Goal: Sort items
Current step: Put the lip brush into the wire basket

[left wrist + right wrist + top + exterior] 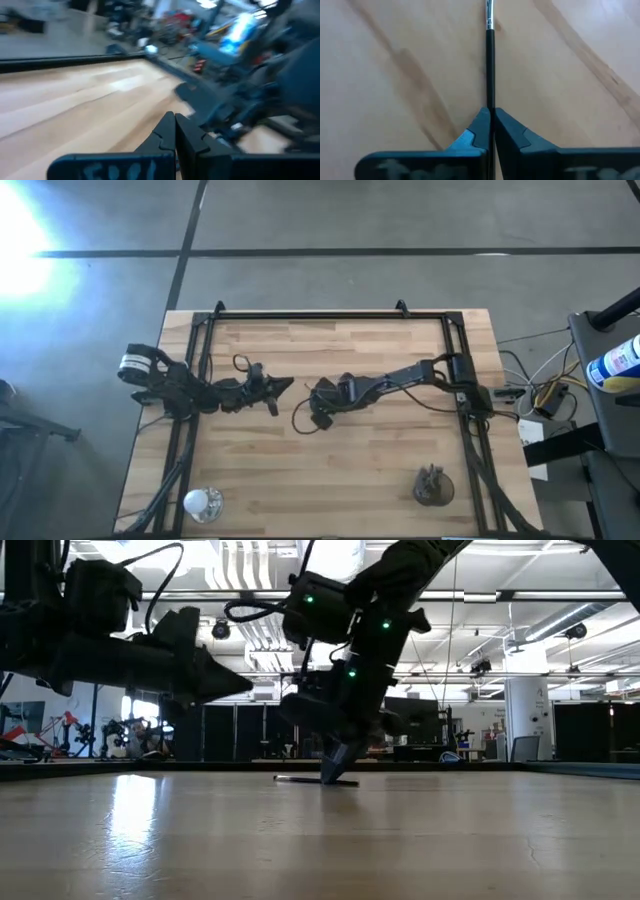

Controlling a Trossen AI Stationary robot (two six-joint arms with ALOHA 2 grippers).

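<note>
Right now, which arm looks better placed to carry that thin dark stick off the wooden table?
The right: its gripper is already shut on the thin dark stick. The left gripper hangs shut above the table, holding nothing.

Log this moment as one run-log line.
right gripper: shut on brush, at table centre | left gripper: shut, empty, raised | dark cup: holds brushes

You see grey concrete floor (350,220) crossed by dark seams, bright glare at one corner. Behind table: ceiling ducts (245,565), strip lights, white column (522,715), dark partition panels (590,735).
</note>
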